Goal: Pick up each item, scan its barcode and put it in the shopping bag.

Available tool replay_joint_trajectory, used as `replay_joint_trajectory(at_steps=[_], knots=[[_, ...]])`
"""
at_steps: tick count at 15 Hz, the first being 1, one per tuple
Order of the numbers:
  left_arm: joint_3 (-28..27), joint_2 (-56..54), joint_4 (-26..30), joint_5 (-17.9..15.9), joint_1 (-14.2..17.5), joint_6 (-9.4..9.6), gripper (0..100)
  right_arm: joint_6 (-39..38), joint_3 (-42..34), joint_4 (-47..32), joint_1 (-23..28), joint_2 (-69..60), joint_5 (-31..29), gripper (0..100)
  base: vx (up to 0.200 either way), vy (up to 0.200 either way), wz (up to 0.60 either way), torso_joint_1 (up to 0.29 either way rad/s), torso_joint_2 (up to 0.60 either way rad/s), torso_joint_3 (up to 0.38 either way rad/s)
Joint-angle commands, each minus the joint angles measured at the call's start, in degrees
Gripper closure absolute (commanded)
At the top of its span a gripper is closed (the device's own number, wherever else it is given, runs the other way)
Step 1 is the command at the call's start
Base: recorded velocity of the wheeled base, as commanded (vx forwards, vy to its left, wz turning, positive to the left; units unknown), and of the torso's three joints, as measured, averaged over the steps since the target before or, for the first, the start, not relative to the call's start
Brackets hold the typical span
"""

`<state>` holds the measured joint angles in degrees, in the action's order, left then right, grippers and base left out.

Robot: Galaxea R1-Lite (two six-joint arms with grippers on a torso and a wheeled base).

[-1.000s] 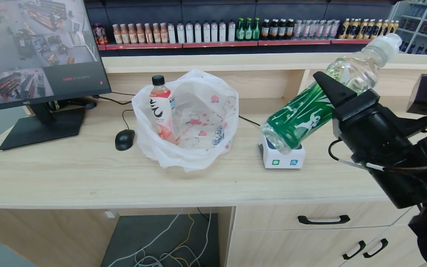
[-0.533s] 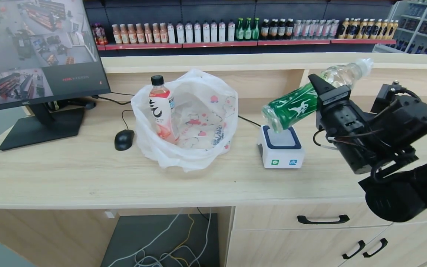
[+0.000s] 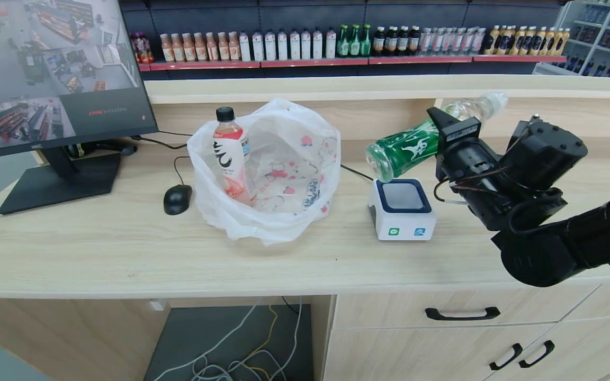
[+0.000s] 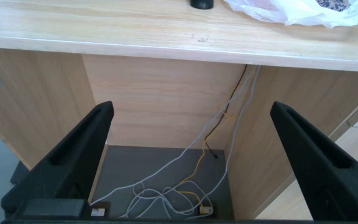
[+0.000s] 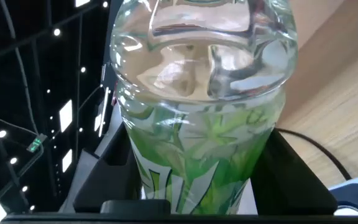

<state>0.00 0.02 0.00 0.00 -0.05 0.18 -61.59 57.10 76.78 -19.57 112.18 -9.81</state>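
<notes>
My right gripper (image 3: 445,132) is shut on a clear bottle with a green label (image 3: 416,145), held nearly level, its base hanging just above the white barcode scanner (image 3: 401,210) and its white cap pointing right. In the right wrist view the green-label bottle (image 5: 204,124) sits between the dark jaws. A white plastic shopping bag (image 3: 276,169) stands open at the counter's middle with a pink-label drink bottle (image 3: 230,156) upright inside. My left gripper (image 4: 191,162) hangs open in front of the counter's front edge, with nothing in it.
A monitor (image 3: 45,74) on a black stand sits at the left, a black mouse (image 3: 177,199) beside the bag. A cable runs behind the scanner. A raised ledge (image 3: 389,84) backs the counter; drink shelves beyond. Drawers with black handles (image 3: 462,314) are below right.
My right arm has carried the green-label bottle back and left, tilting it flatter; its base has moved from hanging over the scanner's top to hovering over the scanner's back edge.
</notes>
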Motion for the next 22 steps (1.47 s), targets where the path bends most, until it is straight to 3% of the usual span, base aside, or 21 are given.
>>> replay_joint_trajectory(at_steps=[1, 7, 22], knots=[[0.0, 0.0, 0.0, 0.0, 0.0, -0.01, 0, 0.0, -0.9, 0.0, -0.1, 0.1, 0.0, 100, 0.000, 0.000, 0.00, 0.000, 0.00, 0.000], [0.0, 0.0, 0.0, 0.0, 0.0, -0.01, 0, -1.7, -9.7, 4.5, 0.9, -0.7, -0.1, 100, 0.000, 0.000, 0.00, 0.000, 0.00, 0.000], [0.0, 0.0, 0.0, 0.0, 0.0, -0.01, 0, -1.6, -11.1, 4.7, 1.2, -1.5, 0.5, 100, 0.000, 0.000, 0.00, 0.000, 0.00, 0.000]])
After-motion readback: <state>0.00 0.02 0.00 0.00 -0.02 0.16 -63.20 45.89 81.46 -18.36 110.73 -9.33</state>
